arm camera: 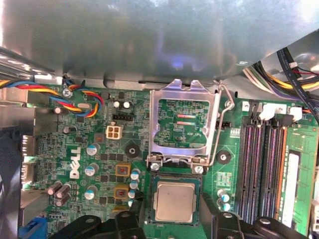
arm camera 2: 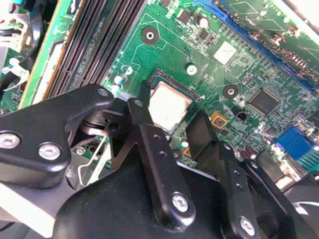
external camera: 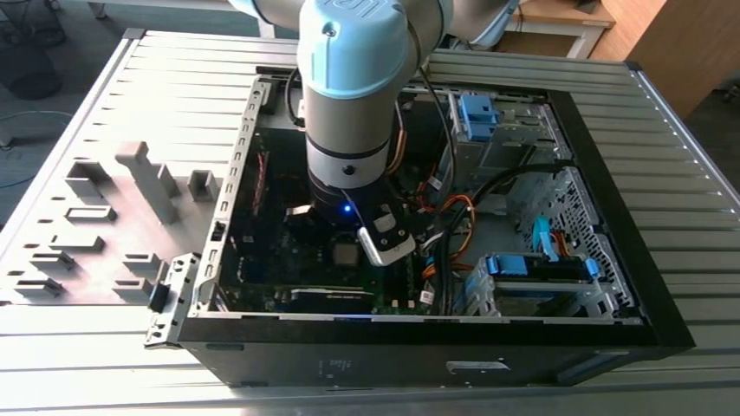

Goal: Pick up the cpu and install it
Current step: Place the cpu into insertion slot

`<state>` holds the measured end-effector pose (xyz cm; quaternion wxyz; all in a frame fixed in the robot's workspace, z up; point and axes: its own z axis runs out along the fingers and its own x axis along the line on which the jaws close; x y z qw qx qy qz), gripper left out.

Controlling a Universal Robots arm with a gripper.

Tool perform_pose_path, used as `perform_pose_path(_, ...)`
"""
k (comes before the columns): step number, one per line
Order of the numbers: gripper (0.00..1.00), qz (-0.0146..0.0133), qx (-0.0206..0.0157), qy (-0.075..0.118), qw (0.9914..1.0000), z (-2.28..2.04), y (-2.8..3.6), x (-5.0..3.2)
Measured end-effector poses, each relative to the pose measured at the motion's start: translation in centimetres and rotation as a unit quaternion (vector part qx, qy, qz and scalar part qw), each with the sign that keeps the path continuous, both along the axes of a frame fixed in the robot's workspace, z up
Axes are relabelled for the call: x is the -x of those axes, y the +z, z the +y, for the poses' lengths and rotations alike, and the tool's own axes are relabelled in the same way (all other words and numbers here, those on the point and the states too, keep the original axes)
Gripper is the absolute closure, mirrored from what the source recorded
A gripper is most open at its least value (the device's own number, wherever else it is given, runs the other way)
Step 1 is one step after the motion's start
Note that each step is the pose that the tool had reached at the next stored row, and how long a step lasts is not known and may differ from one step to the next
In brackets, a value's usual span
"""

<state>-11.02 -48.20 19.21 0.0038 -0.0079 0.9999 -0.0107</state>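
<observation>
The cpu (arm camera: 174,201), a small square chip with a dull silver top, lies flat in its socket on the green motherboard (arm camera: 99,149). It also shows in the second wrist view as the cpu (arm camera 2: 170,103), and in the exterior view as a tiny grey cpu (external camera: 345,254) under the arm. My gripper (arm camera 2: 172,110) hangs just above it, open, with one black finger (arm camera 2: 143,112) on each side of the chip. The gripper (arm camera: 174,209) holds nothing. The hinged metal socket frame (arm camera: 182,122) stands swung open beside the socket.
The black PC case (external camera: 601,225) lies open on a slatted metal table (external camera: 694,173). Long memory slots (arm camera: 261,169) run close beside the socket. Coloured cables (arm camera: 79,99), blue drive brackets (external camera: 543,269) and a grey parts fixture (external camera: 127,208) at the exterior view's left surround the work area.
</observation>
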Motion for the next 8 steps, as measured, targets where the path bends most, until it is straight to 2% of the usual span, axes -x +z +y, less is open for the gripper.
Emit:
perform_pose_path(1,0.44,0.0,0.0001,0.0,1.0,0.0,0.01,0.01)
perform_pose_path(5,0.44,0.0,0.0002,0.0,1.0,0.0,0.03,0.02)
perform_pose_path(8,0.44,0.0001,0.0002,0.0,1.0,0.0,0.53,0.04)
